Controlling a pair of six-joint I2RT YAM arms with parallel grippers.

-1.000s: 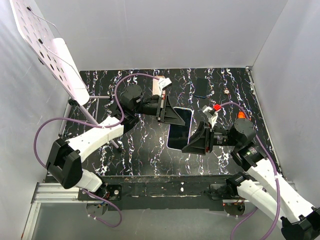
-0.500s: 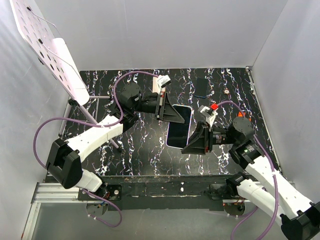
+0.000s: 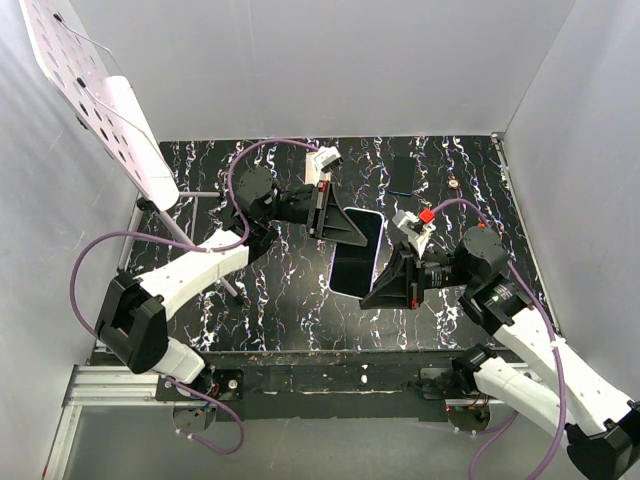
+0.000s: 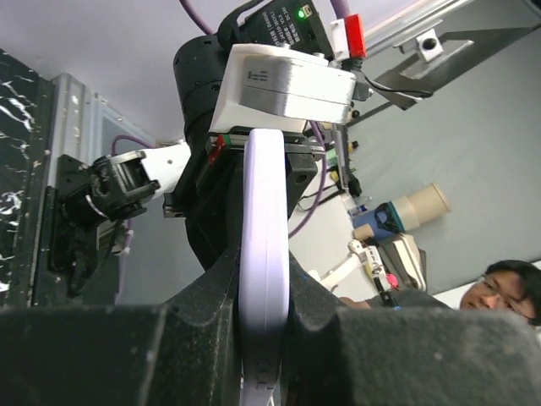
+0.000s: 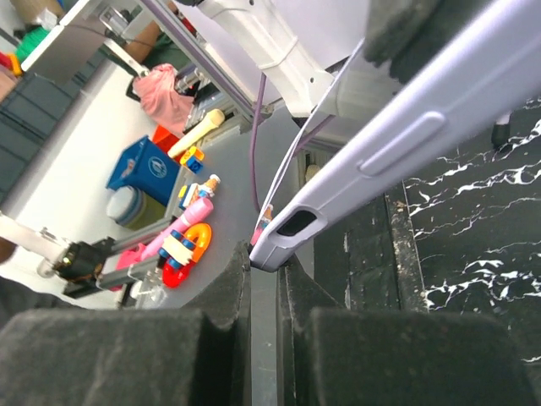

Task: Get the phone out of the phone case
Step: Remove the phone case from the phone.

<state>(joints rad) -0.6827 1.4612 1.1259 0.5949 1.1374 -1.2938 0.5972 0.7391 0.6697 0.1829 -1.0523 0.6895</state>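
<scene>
Status: phone [image 3: 357,256] in its lilac case [image 4: 263,254] hangs above the bench [image 3: 285,292], between both arms. Left fingers [image 4: 201,292] are clamped on the far end. Right fingers [image 5: 226,292] pinch the near edge, probably only the case lip. Advice: left braces firm, right peels the lip slowly, no twisting.

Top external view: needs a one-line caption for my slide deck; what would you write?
Left jaws and right jaws clamp opposite ends of the cased phone over the black marbled table.
</scene>
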